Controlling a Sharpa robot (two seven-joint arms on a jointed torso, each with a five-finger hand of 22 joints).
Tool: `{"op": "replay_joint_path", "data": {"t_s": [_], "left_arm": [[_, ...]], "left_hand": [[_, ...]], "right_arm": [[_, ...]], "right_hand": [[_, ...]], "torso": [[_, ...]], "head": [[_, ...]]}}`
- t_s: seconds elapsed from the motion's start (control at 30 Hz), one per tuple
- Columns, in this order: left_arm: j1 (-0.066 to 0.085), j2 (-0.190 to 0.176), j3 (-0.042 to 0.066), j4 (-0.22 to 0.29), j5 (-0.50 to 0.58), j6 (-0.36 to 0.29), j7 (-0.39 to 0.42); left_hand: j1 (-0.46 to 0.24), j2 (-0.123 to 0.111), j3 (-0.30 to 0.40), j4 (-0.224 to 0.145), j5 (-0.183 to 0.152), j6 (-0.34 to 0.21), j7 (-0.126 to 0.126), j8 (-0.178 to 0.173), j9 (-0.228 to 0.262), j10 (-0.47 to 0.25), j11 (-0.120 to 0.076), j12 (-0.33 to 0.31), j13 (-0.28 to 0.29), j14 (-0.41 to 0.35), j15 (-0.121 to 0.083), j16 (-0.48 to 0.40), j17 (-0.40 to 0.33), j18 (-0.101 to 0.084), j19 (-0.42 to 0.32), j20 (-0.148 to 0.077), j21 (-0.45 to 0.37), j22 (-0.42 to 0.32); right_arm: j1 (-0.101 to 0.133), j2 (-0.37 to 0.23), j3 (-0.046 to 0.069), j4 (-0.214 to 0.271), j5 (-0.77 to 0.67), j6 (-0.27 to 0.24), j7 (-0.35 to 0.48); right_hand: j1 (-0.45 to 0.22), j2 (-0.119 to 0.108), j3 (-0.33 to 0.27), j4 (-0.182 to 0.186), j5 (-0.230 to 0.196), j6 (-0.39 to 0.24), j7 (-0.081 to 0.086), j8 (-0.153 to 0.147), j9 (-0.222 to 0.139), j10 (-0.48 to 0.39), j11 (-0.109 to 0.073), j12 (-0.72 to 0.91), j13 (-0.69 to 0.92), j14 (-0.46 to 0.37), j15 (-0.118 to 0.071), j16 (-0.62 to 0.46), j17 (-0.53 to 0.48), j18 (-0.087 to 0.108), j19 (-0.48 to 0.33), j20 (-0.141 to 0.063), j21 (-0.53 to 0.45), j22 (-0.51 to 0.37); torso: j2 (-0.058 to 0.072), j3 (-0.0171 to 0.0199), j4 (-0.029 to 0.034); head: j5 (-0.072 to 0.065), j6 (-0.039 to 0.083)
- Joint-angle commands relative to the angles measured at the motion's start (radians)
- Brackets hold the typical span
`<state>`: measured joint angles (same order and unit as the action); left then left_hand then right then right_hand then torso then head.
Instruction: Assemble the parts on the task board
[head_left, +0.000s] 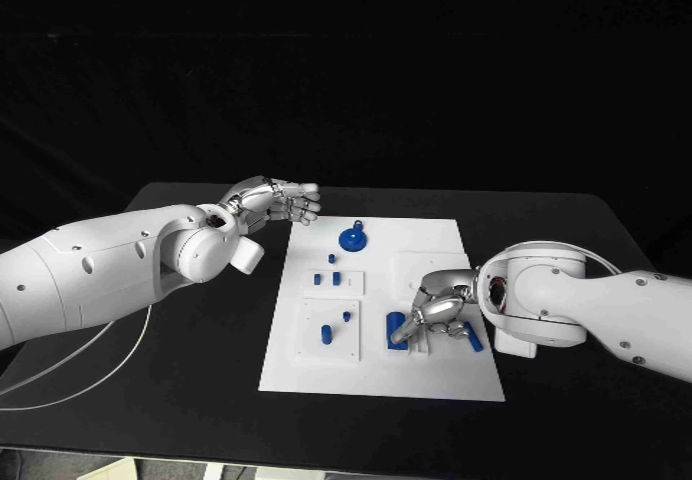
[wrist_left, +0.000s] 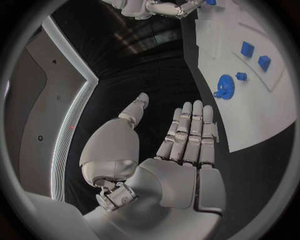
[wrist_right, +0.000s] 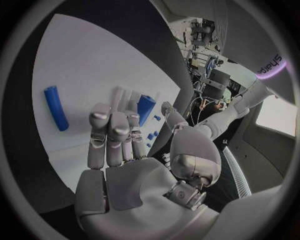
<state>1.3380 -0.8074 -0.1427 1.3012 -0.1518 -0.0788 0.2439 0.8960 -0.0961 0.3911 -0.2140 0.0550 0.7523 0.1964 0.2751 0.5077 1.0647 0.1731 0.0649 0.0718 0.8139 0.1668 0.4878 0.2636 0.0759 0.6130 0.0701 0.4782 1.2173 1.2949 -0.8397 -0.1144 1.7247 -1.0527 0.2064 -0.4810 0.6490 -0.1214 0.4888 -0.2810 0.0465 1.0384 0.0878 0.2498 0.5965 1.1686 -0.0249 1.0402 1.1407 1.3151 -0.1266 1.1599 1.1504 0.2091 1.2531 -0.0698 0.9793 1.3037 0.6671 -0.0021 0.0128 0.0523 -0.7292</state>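
Hovering over the near right part of the task board (head_left: 433, 380), the right hand (head_left: 437, 312) has its fingers curled down beside an upright blue block (head_left: 395, 329); whether it grips the block I cannot tell. A blue cylinder (head_left: 473, 338) lies on the board just right of that hand. The left hand (head_left: 274, 203) is held above the table (head_left: 188, 350) off the board's far left corner, fingers straight and together, holding nothing. A blue gear (head_left: 353, 238) sits at the far end, with small blue parts (head_left: 330, 280) mid-board.
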Motion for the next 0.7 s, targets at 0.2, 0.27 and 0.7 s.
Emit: {"op": "replay_joint_path", "data": {"t_s": [0.2, 0.27, 0.7], "left_arm": [[0.001, 0.003, 0.0, -0.002, -0.007, 0.017, 0.005], [0.001, 0.004, 0.0, -0.003, -0.007, 0.018, 0.005], [0.001, 0.003, 0.0, -0.003, -0.007, 0.017, 0.005]], "left_hand": [[-0.009, -0.003, -0.001, 0.007, -0.003, -0.006, 0.003, 0.007, -0.001, -0.005, -0.001, 0.004, -0.001, -0.006, 0.003, -0.004, 0.002, 0.011, 0.006, -0.001, -0.005, 0.002], [-0.009, -0.002, -0.001, 0.007, -0.003, -0.006, 0.003, 0.007, -0.001, -0.005, -0.001, 0.004, -0.001, -0.006, 0.003, -0.005, 0.002, 0.011, 0.006, -0.001, -0.005, 0.002], [-0.009, -0.002, 0.0, 0.008, -0.003, -0.006, 0.003, 0.007, -0.002, -0.005, 0.0, 0.004, -0.001, -0.006, 0.003, -0.005, 0.002, 0.011, 0.006, -0.001, -0.006, 0.002]], "right_arm": [[-0.01, 0.007, 0.0, 0.004, -0.05, 0.023, 0.012], [-0.014, 0.009, 0.0, 0.004, -0.059, 0.019, 0.008], [-0.016, 0.01, 0.0, -0.007, -0.064, -0.004, -0.024]], "right_hand": [[0.095, -0.012, -0.007, -0.008, 0.004, -0.006, -0.001, 0.0, -0.002, 0.002, 0.0, -0.008, 0.002, 0.003, -0.003, -0.009, -0.001, 0.053, 0.002, -0.002, -0.006, -0.005], [0.108, -0.014, -0.006, -0.008, 0.003, -0.005, -0.001, 0.0, -0.002, 0.002, 0.0, -0.009, 0.002, 0.003, -0.003, -0.009, -0.001, 0.053, 0.003, -0.001, -0.007, -0.006], [0.069, 0.048, 0.007, 0.058, 0.003, 0.002, -0.001, 0.0, -0.004, 0.009, 0.0, -0.012, 0.002, 0.005, -0.003, -0.01, -0.001, 0.053, 0.009, 0.008, -0.01, -0.012]], "torso": [[0.0, -0.0006, 0.0004], [0.001, -0.0009, 0.0001], [0.0, -0.0003, 0.0]], "head": [[-0.001, -0.003], [-0.001, -0.004], [0.0, -0.006]]}}
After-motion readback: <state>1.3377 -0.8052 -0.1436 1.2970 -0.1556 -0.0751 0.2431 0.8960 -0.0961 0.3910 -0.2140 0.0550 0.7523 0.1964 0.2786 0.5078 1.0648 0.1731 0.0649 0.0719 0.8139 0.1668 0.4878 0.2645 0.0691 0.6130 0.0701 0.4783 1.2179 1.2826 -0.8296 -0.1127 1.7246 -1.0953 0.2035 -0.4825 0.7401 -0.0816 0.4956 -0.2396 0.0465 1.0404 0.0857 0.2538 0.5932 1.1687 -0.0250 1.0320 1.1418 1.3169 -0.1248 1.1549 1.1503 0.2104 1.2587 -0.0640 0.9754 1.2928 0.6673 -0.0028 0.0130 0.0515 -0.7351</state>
